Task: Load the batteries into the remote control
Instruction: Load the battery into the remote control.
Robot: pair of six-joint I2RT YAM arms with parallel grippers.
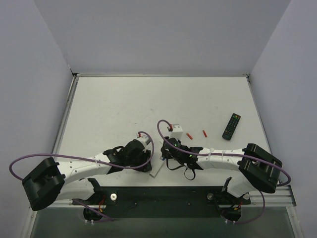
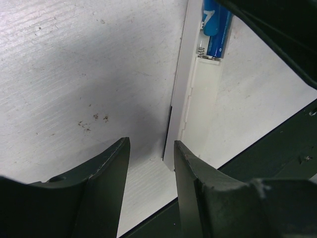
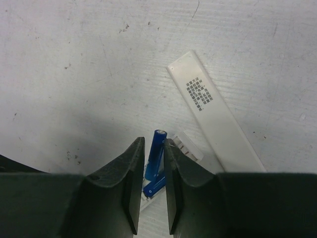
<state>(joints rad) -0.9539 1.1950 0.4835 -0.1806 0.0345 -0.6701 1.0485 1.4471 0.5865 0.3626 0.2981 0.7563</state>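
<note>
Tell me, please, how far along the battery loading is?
Done: one blue battery lies in the white remote's open compartment. In hand: the right gripper pinches a second battery over that compartment, while the left gripper is open at the remote's end. Left: seating the second battery beside the first.

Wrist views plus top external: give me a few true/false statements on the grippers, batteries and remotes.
1. The right gripper is shut on a blue battery. True.
2. The left gripper holds a battery. False: it is open and grips nothing.
3. The white remote has an empty compartment. False: a second blue battery sits in it.
4. Two red cylinders lie left of the black remote in the top view. True.
</note>
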